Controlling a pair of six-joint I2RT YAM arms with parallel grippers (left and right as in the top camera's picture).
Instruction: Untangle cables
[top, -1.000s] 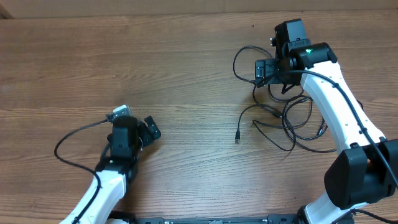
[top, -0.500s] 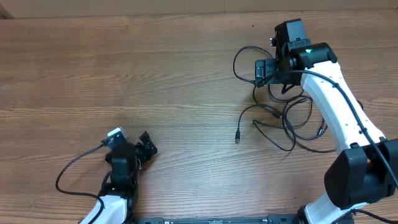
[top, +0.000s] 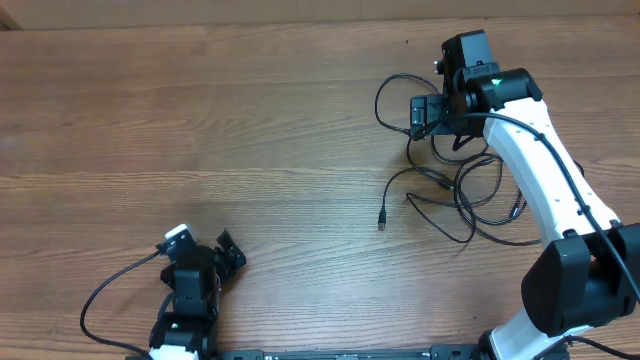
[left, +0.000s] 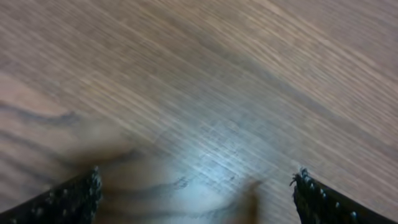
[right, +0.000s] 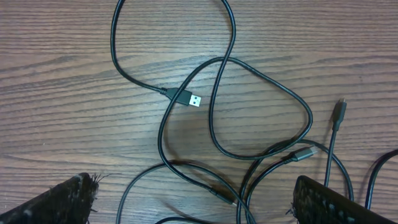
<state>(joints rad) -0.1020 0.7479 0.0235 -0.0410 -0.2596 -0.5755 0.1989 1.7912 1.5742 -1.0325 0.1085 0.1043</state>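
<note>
The tangled black cables (right: 180, 96) lie in loose loops on the wooden counter (top: 250, 120), under the right claw (top: 437, 108), which is spread wide. The left claw (left: 199, 200), blurred, seems spread too, well apart from them.

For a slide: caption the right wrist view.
Open right gripper above tangled black cables, a USB plug showing, on wooden table.

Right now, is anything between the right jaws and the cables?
Nothing visible. The right jaws stand open well above the cables, which lie in loose loops on the table. The wrist view shows only wood and cord between the tips.
</note>
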